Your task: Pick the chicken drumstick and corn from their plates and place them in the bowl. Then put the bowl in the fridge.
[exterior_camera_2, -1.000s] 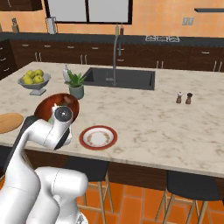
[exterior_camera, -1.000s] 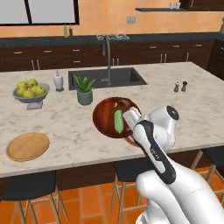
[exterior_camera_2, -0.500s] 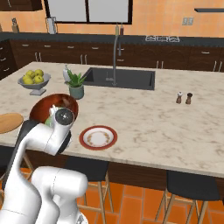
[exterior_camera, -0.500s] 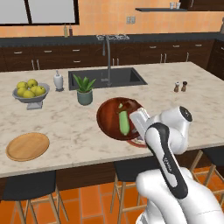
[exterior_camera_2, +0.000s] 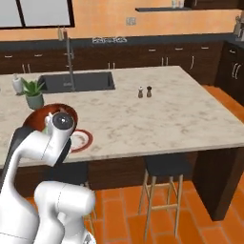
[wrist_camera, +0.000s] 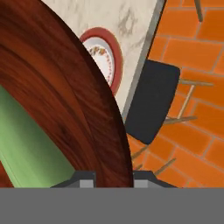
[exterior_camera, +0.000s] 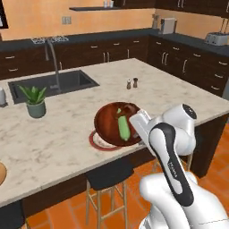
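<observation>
My gripper [exterior_camera: 139, 127] mostly behind own wrist in left base view; jaws unreadable there. Bowl [exterior_camera: 120, 123] covers most of white plate [exterior_camera: 99, 141], only near rim showing. Can't make out drumstick inside bowl. In right base view, arm blocks most of bowl [exterior_camera_2: 45, 116]. Hand view: bowl [wrist_camera: 57, 100] and corn [wrist_camera: 26, 148] cut by frame edges.

Base has driven/turned since a second ago: both base views shifted, the sink now sits further left and the counter's [exterior_camera: 53, 147] right end and dark side cabinets have come into frame. Bowl [exterior_camera: 117, 124] is lifted clear, riding above the white red-rimmed plate [exterior_camera: 95, 139], gripper [exterior_camera: 142, 129] clamped on its rim, corn [exterior_camera: 123, 126] inside. Fruit bowl is out of frame.
</observation>
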